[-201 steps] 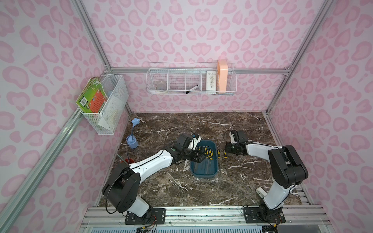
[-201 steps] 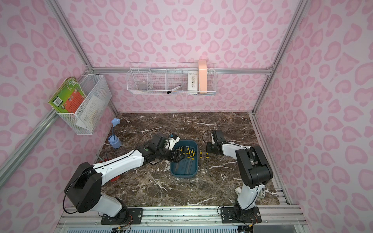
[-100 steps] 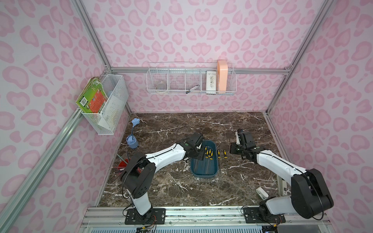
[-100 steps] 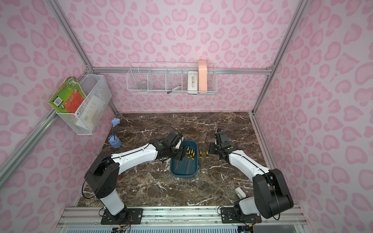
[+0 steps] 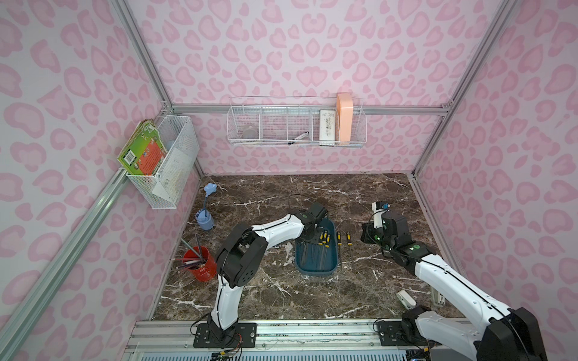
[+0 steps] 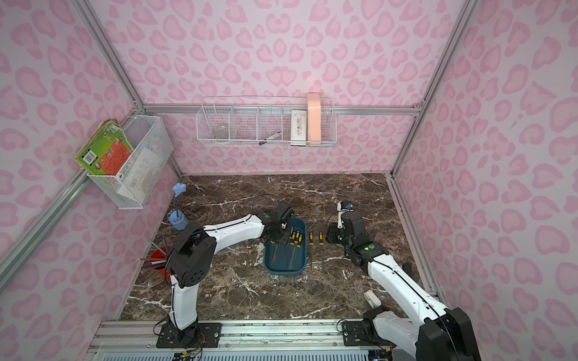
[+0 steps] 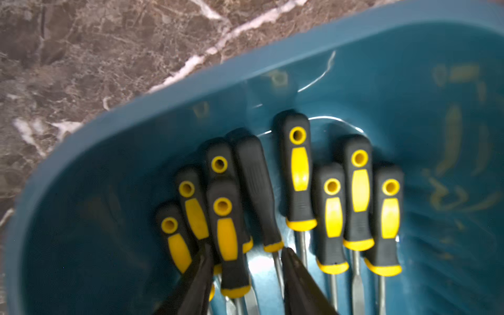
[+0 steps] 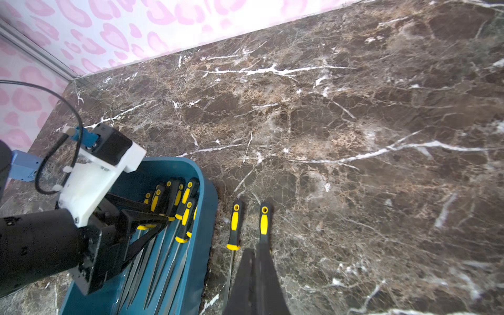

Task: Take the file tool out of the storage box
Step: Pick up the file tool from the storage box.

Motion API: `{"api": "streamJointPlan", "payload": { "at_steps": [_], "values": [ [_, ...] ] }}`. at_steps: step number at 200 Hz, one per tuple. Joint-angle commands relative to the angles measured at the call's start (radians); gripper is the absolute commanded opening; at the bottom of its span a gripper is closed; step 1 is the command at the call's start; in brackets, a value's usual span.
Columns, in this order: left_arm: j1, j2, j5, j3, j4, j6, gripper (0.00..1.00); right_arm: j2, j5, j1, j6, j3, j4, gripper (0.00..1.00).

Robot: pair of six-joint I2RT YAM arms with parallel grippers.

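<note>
The storage box is a dark teal tub in the middle of the marble table. Several file tools with black and yellow handles lie in it, handles at the far end. My left gripper reaches into that end and is open. One file handle and a second file's thin shaft lie between its fingers. Two more files lie on the table just right of the box. My right gripper hangs shut above them, holding nothing.
A red pen pot and a blue holder stand at the table's left side. White wire baskets hang on the left and back walls. A small white object lies near the front right.
My left gripper has moved a little further over the handles in the box and its jaws have narrowed. My right arm has swung its elbow out; its shut gripper stays by the two files.
</note>
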Motion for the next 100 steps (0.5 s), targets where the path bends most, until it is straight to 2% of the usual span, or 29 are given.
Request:
{"api": "streamJointPlan", "payload": {
  "at_steps": [1, 12, 25, 52, 100],
  "values": [
    [-0.001, 0.007, -0.02, 0.007, -0.027, -0.003, 0.38, 0.014, -0.022, 0.008, -0.001, -0.004, 0.026, 0.02],
    [-0.002, 0.002, -0.02, 0.007, -0.017, -0.003, 0.35, 0.021, -0.023, 0.01, -0.001, -0.005, 0.03, 0.02],
    [-0.001, 0.003, -0.025, 0.007, -0.006, 0.0, 0.26, 0.028, -0.025, 0.014, 0.0, -0.006, 0.038, 0.02],
    [-0.001, 0.031, -0.026, 0.05, -0.024, 0.005, 0.25, 0.041, -0.025, 0.016, 0.0, -0.006, 0.038, 0.02],
    [-0.003, -0.008, -0.007, 0.041, -0.01, 0.01, 0.14, 0.068, -0.036, 0.018, -0.003, -0.001, 0.037, 0.02]
  ]
}}
